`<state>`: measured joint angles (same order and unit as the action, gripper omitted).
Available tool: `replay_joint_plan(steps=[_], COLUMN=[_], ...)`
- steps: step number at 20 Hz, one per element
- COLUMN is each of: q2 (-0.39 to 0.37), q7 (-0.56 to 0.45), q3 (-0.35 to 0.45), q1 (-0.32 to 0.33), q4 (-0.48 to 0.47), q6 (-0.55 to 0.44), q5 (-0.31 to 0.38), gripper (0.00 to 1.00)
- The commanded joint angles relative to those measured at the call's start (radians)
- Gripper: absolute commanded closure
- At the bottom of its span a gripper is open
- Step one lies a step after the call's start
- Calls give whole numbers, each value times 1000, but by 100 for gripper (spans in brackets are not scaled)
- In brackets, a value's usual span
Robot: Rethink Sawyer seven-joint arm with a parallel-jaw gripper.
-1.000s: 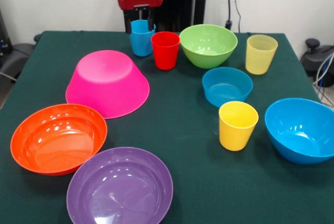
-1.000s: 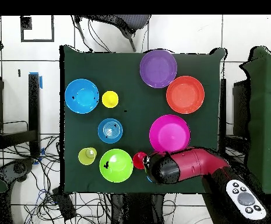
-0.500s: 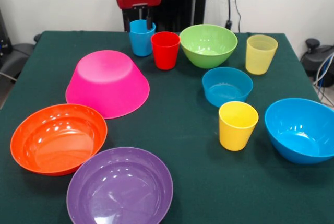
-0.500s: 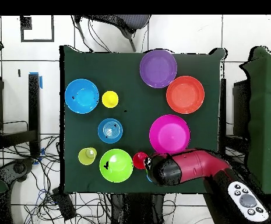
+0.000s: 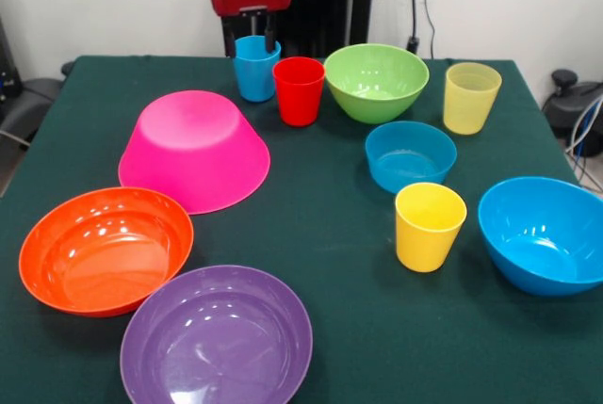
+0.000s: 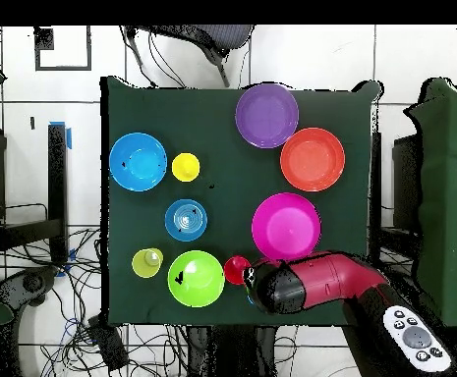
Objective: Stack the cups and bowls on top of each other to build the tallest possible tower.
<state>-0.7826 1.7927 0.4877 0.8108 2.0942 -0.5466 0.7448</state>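
Gripper point(image 5: 251, 35) sits at the blue cup point(image 5: 254, 70) at the table's far edge; one finger dips inside the cup, another is outside it, at its left side, so the jaws straddle the rim. Whether they actually pinch it, cannot tell. In the overhead view the arm point(image 6: 315, 280) covers that cup.

Red cup point(image 5: 299, 90) stands just beside the blue one, green bowl point(image 5: 376, 81) next along, pale yellow cup point(image 5: 471, 97) beyond. Pink bowl point(image 5: 194, 149) lies upside down, nothing on it. Orange bowl point(image 5: 105, 249) and purple bowl point(image 5: 216, 335) sit upright, near the front. Small blue bowl point(image 5: 410, 155), yellow cup point(image 5: 429, 226) and larger blue bowl point(image 5: 546, 233) stand apart on the green table point(image 5: 330, 234).
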Motion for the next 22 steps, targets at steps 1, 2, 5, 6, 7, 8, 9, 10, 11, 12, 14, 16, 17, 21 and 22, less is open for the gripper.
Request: replay_joint_plan(steps=[1,2,5,6,7,8,9,10,11,12,14,16,17,21,22], q2=[76,77,90,97,104,106,108,110,110,112,114,118,120,119,121], q7=[-78,-79,-73,-70,-68,-69,-70,-73,-78,-82,-87,-91,-94,-105,-107], q3=[-31,-30,-35,-41,-47,-51,-55,-57,-58,-59,-63,-69,-73,-74,-77], q1=[-22,-22,-29,-35,-41,-45,-48,-50,-48,-49,-52,-56,-58,-64,-68], q4=[14,15,6,-1,-7,-10,-13,-16,-16,-19,-21,-27,-29,-35,-38], q6=[-12,-15,-27,-33,-39,-46,-53,-61,-63,-66,-71,-78,-85,-99,-105], q5=[125,129,142,150,159,165,171,172,173,173,174,175,176,177,181], gripper=[0,0,0,0,0,0,0,0,0,0,0,0,0,0,0])
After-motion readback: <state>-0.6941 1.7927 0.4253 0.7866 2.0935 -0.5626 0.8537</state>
